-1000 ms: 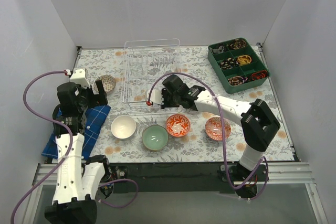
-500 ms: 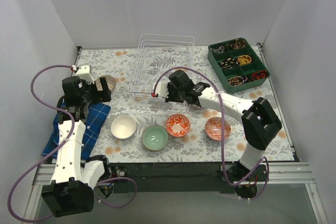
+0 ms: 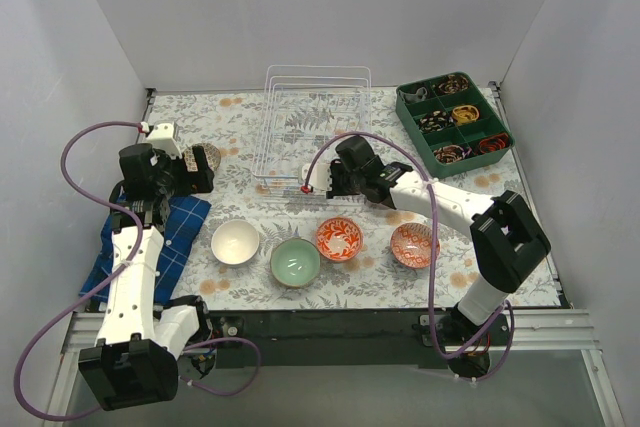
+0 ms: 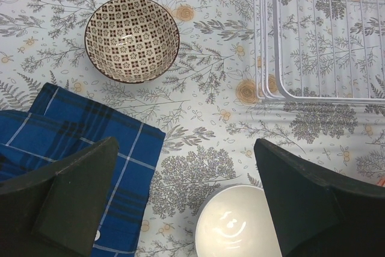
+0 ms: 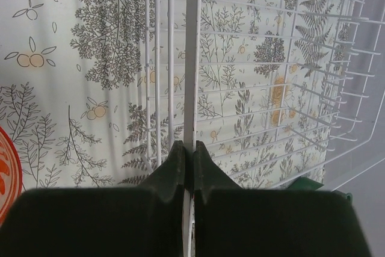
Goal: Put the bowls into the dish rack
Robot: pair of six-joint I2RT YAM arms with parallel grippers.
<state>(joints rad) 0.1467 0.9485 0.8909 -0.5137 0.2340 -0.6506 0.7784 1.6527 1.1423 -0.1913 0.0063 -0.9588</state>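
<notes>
The pale wire dish rack [image 3: 316, 125] stands empty at the back centre. My right gripper [image 3: 322, 183] is shut on the rack's near rim wire [image 5: 192, 58]; the jaws [image 5: 193, 148] pinch it. My left gripper [image 3: 192, 173] is open and empty above the table, between the brown and cream patterned bowl [image 4: 132, 38] and the white bowl [image 4: 231, 224]. In front stand the white bowl [image 3: 236, 242], the mint green bowl [image 3: 296, 261], the orange-red bowl [image 3: 339, 238] and the pinkish-red bowl [image 3: 412, 245]. No blue-and-white bowl is in view.
A dark green compartmented tray [image 3: 455, 117] with small items stands at the back right. A blue checked cloth [image 3: 150, 237] lies at the left, under the left arm; it also shows in the left wrist view [image 4: 72, 136]. White walls close in three sides.
The rack has slid to the right, held by my right gripper. My left gripper has moved a little toward the back, nearer the brown and cream patterned bowl.
</notes>
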